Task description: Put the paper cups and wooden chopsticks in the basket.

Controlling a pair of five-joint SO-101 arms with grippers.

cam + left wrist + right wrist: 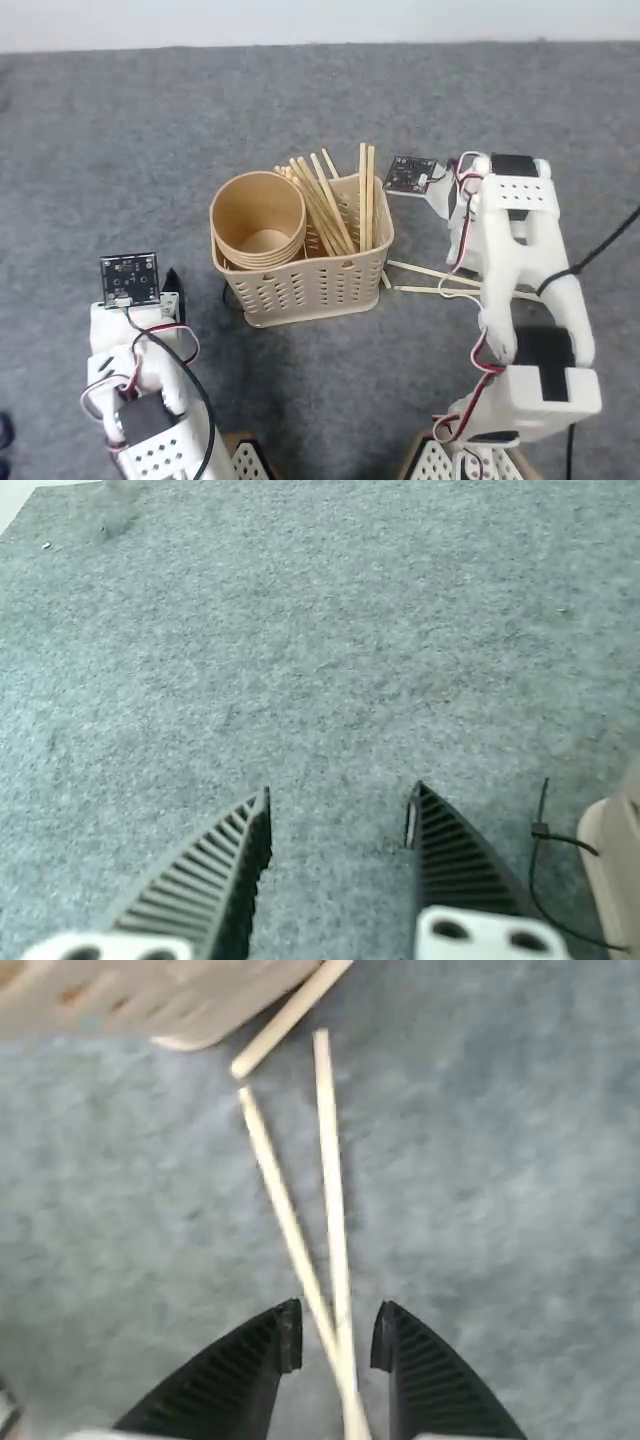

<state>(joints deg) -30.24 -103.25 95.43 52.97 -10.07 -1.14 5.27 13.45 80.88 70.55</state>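
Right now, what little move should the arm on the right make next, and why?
Probably shut the right gripper: it is open around two loose chopsticks lying on the carpet beside the basket, which already holds the cups.

The left gripper (338, 805) is being held low over the table's near left corner, with its jaws being held partly open. The right arm (520, 260) is being folded forward and downward toward the right edge, with the right gripper (335, 1320) being held partly open.

No legible text, label, number or sign anywhere.
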